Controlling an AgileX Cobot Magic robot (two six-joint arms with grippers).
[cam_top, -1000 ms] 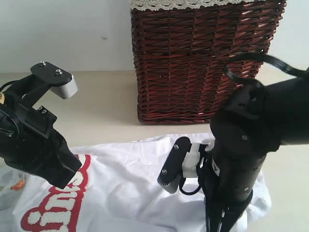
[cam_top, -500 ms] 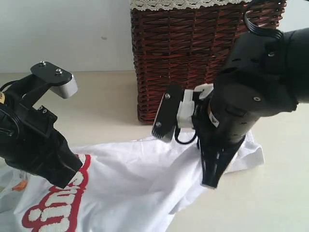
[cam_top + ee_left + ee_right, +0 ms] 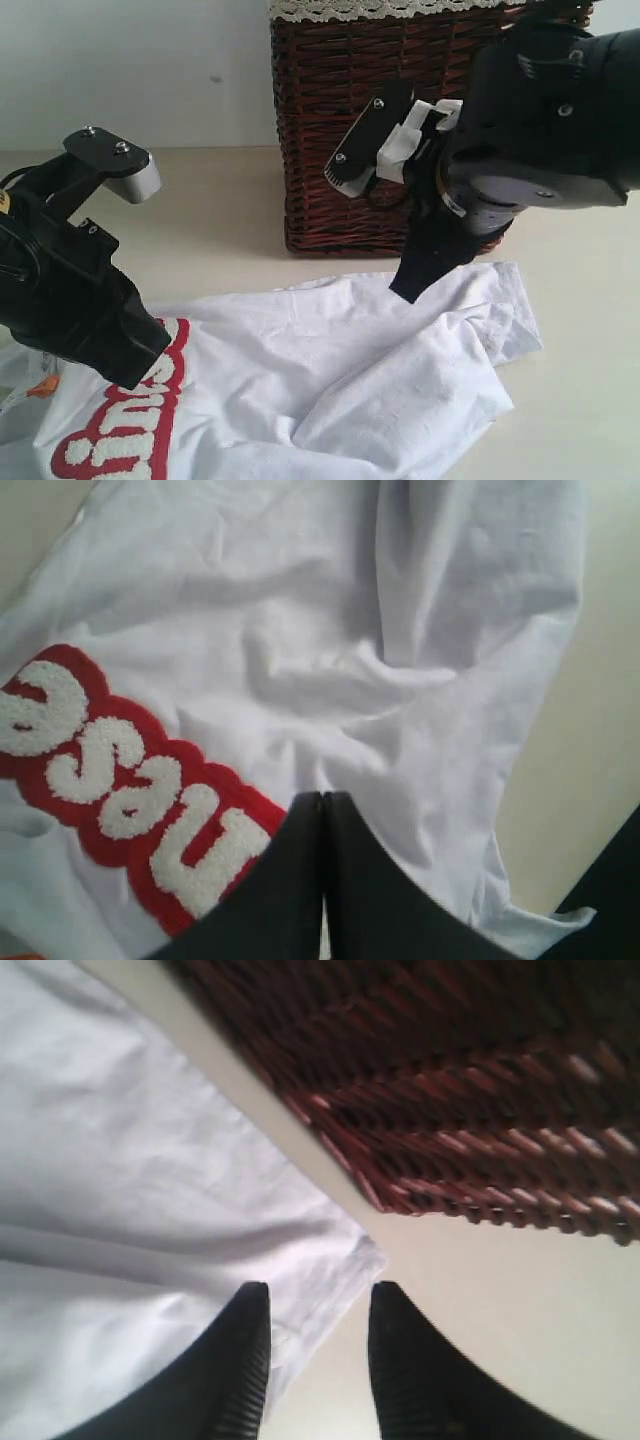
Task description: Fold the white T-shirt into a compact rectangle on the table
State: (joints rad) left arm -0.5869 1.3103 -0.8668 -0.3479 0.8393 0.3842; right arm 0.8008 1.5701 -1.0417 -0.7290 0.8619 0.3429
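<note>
The white T-shirt [image 3: 330, 370] lies rumpled on the table [image 3: 210, 220], with its red-outlined lettering [image 3: 130, 440] at the lower left. Its right part is bunched, and a corner points toward the basket. My left gripper [image 3: 128, 378] hangs low over the lettering, jaws pressed together and shut, with no cloth seen between them [image 3: 322, 800]. My right gripper [image 3: 410, 287] hovers above the shirt's far right edge, open and empty. In the right wrist view its fingers [image 3: 318, 1295] straddle a shirt corner [image 3: 350, 1260] lying below on the bare table [image 3: 500, 1300].
A tall dark red wicker basket [image 3: 400, 120] with white lace trim [image 3: 370, 8] stands at the back of the table, just behind the right arm. A pale wall [image 3: 130, 60] runs behind it. Something small and orange [image 3: 38, 385] shows at the shirt's left edge.
My right gripper rose from the shirt's near right side and swung back toward the basket, dragging cloth with it. It then opened and let go. The left arm stayed still.
</note>
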